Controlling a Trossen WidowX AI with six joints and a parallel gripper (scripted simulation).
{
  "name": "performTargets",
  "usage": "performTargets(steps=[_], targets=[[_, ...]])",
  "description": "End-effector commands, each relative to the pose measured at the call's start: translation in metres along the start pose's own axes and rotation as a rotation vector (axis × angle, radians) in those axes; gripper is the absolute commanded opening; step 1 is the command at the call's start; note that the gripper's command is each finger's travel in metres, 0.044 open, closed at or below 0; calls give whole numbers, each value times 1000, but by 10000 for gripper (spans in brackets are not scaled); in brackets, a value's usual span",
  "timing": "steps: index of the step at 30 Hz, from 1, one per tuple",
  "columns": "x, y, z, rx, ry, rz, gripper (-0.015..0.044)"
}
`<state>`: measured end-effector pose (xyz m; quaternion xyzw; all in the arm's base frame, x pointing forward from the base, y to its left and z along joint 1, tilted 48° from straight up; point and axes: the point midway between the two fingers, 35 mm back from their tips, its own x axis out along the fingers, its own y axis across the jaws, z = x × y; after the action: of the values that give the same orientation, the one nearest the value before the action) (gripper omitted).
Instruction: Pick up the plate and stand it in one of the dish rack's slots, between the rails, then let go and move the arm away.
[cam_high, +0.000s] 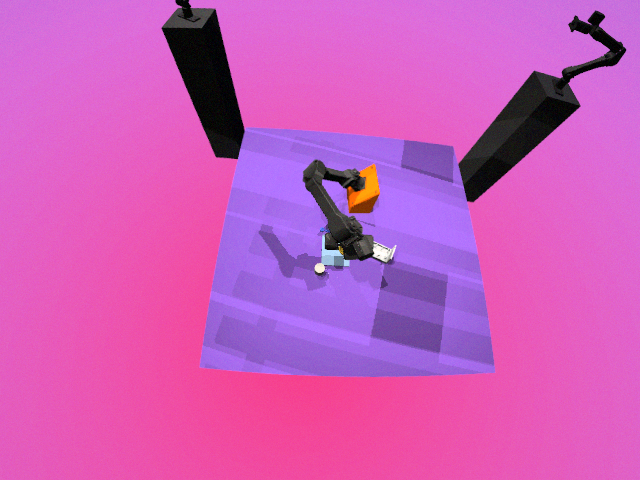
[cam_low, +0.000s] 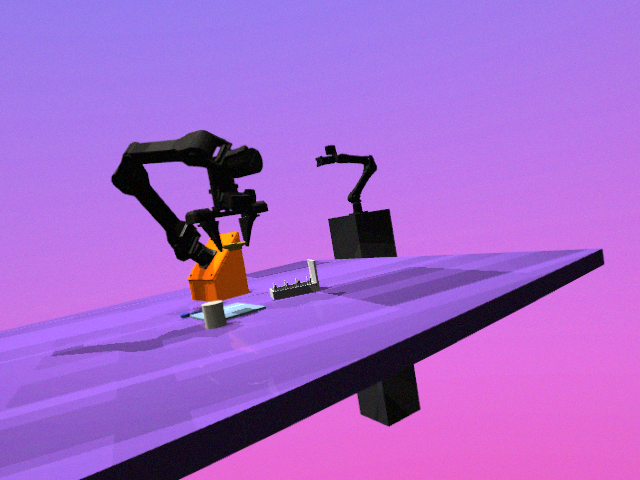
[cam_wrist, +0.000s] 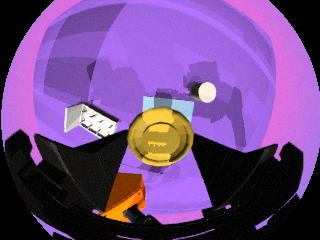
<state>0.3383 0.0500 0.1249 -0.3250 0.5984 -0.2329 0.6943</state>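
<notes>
The yellow round plate (cam_high: 341, 250) (cam_low: 236, 245) (cam_wrist: 160, 114) is held by its opposite edges, roughly level, in the air high above the light blue mat. My gripper (cam_low: 234, 247) (cam_wrist: 160, 135) points down and is shut on the plate, one finger at each side; in the top view the arm hides the fingers and most of the plate. The white dish rack (cam_high: 382, 251) (cam_low: 294, 292) (cam_wrist: 99, 122) stands on the table to one side, lower than the plate, with rows of short pegs and a tall end wall. It is empty.
The light blue mat (cam_high: 328, 259) (cam_low: 245, 309) (cam_wrist: 184, 107) lies below. A cream cylinder (cam_high: 319, 268) (cam_low: 214, 315) (cam_wrist: 207, 92) stands beside it, opposite the rack. A small blue object (cam_high: 323, 229) (cam_low: 184, 314) lies at the mat's edge. The orange arm base (cam_high: 367, 190) (cam_low: 230, 276) (cam_wrist: 126, 189) is behind.
</notes>
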Motion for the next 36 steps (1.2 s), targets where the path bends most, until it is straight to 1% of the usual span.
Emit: performTargets(steps=[1,5,9,18,23,30,36], targets=[[-13,2,0,-1,8,-2,0],[-28,1,0,0,8,-8,0],[-31,2,0,5,8,-9,0],[-33,70,-51,272,10,1,0],[-30,96,-83,414,10,-7,0],[-29,97,-84,416,13,-6,0],[-13,100,-88,322,98,51,0]])
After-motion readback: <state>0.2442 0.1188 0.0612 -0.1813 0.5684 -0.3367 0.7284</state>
